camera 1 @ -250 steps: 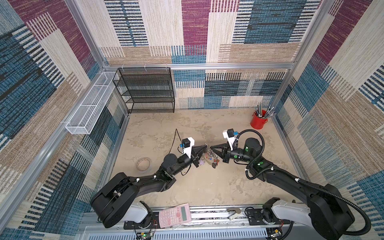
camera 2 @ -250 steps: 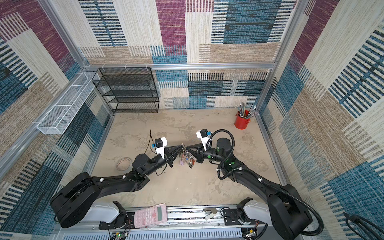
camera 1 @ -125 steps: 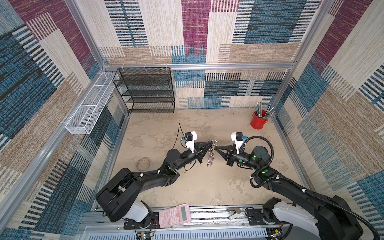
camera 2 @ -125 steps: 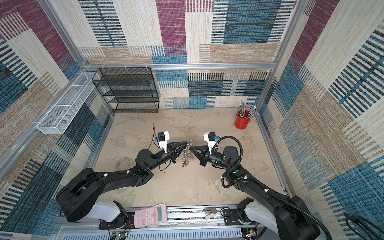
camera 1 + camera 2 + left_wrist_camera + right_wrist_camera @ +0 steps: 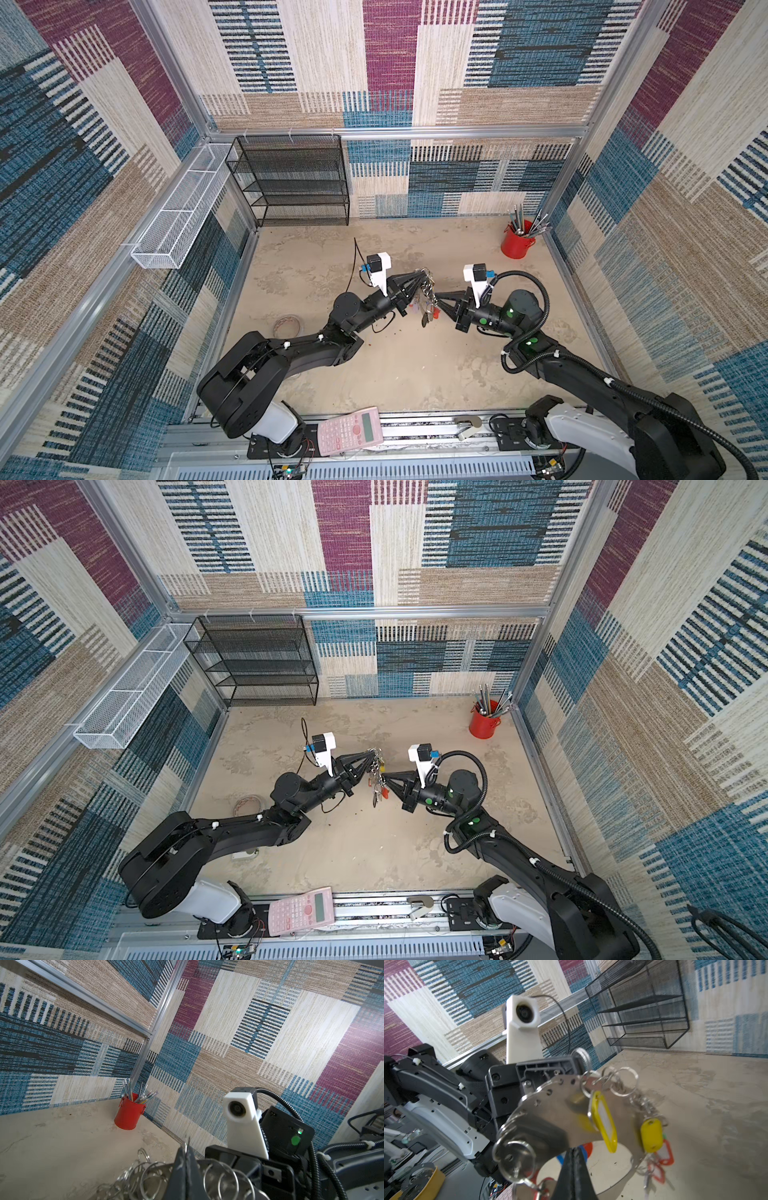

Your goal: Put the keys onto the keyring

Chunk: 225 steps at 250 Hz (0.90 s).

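- Left gripper (image 5: 422,273) is clamped on the top edge of the keyring (image 5: 548,1118). The grey plate hangs in the air beneath it, between the two arms.
- Right gripper (image 5: 572,1154) is pinched shut, with nothing seen between its tips. The tips sit just beside the plate's inner curve and point at its flat face.
- Keys (image 5: 604,1121), with a yellow tag, dangle from a small ring at the plate's rim near the left grip. The tag's long axis hangs downward. They are blurred, so it cannot be told whether they are fully threaded.
- Judgement: the right arm is nearer and free, so any seating of the keys likely falls to it.
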Motion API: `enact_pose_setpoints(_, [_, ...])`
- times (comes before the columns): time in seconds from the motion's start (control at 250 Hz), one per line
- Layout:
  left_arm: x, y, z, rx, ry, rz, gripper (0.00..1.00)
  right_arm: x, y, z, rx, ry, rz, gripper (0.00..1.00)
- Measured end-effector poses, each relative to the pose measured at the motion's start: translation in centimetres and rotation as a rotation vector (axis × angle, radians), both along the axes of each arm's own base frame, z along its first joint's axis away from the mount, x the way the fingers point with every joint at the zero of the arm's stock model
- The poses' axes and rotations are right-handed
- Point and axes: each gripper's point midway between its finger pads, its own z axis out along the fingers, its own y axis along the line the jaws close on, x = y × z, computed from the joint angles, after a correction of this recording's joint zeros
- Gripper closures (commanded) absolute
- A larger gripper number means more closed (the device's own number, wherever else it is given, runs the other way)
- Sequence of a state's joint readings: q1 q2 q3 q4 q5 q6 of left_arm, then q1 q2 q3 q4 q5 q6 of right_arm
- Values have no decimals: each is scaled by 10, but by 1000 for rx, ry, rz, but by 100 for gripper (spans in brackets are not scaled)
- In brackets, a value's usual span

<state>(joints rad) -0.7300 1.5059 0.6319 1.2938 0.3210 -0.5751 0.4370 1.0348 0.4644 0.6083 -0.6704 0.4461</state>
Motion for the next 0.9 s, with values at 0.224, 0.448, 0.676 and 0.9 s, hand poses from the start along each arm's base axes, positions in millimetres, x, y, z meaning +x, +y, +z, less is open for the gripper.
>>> enact_pose_setpoints(0.224, [-5,-2,0,13,-1,-27,100,14,-22,28,-11,-51,-79,75])
enact_pose_setpoints(0.448, [-15,-4,3,29,-13,-79,100,19,-23,50,-24,-115,-84,64])
enact_pose_setpoints(0.676, [-19,-6,1,46,-6,-101,100,21,-10,40,-50,-93,-6,60])
enact_pose_setpoints(0.9, [-19,-6,0,50,0,-101,100,2,5,35,-49,-105,101,60])
